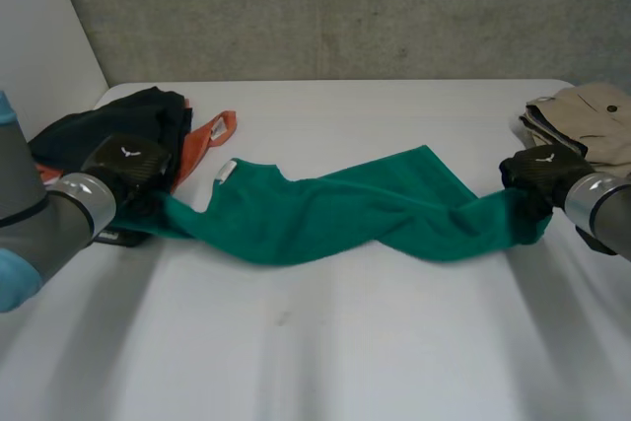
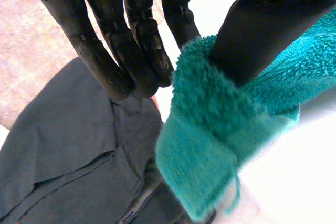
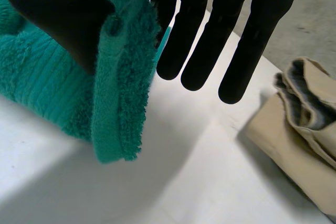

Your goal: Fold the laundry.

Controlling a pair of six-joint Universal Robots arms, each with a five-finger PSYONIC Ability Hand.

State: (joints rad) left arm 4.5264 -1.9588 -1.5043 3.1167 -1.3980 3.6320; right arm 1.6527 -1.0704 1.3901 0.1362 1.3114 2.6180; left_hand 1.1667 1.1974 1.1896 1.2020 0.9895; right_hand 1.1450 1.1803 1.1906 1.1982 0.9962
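– On the white table (image 1: 325, 362), nearest the camera: what is there?

– Bare tabletop, smooth and matte. Past it, a green towel (image 1: 345, 214) stretches across the table from one hand to the other, with a twist near its middle.

– How does each hand stand?

– The left hand (image 2: 131, 45) keeps its fingers straight and close together, and its thumb clamps one end of the towel against the nearest finger. The right hand (image 3: 210, 30) does the same at the other end: straight fingers slightly spread, the thumb pressing the towel's hemmed edge to the first finger.

– Anything hard to read?

– From the head camera, both ends of the towel are tucked under the hands. Each forearm is cut off at the frame's side.

– Texture?

– Thick looped terry with a flat woven hem. A small white label (image 1: 226, 171) sits on it near the left hand.

– And farther back?

– By the left hand, a dark garment (image 1: 148, 110) lies folded, seams showing, with an orange cloth (image 1: 202, 140) partly buried under it. By the right hand, a beige garment (image 1: 592, 115) lies folded with a dark button (image 1: 612, 107), its far side cut off. Behind everything is a rough grey concrete wall (image 1: 345, 7).
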